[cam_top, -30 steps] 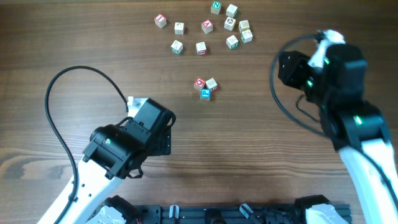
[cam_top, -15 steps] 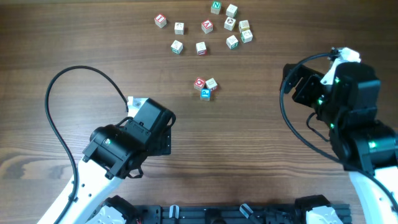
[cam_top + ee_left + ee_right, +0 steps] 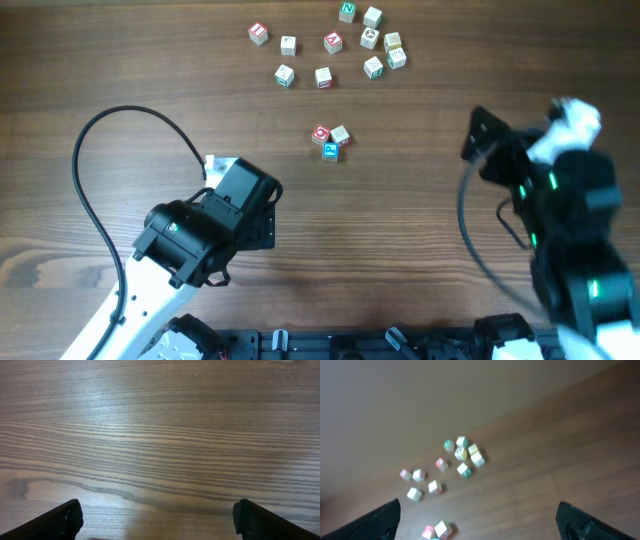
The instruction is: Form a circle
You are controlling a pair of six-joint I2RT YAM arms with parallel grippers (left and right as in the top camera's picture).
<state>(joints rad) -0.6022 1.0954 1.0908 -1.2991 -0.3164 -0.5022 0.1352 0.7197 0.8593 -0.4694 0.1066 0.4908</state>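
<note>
The left arm's fingers and the right arm's fingers stand spread wide, gripping nothing

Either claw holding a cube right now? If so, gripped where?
Nothing is held. The left claw and right claw both stand open and empty; the letter cubes lie loose on the table, clear of both.

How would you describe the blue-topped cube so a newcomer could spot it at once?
On the wooden table, apart from the scattered letter cubes along the far edge, a trio of cubes huddles near the middle. The blue cube is the one closest to the near edge, its top blue beside one red-marked and one pale neighbour.
</note>
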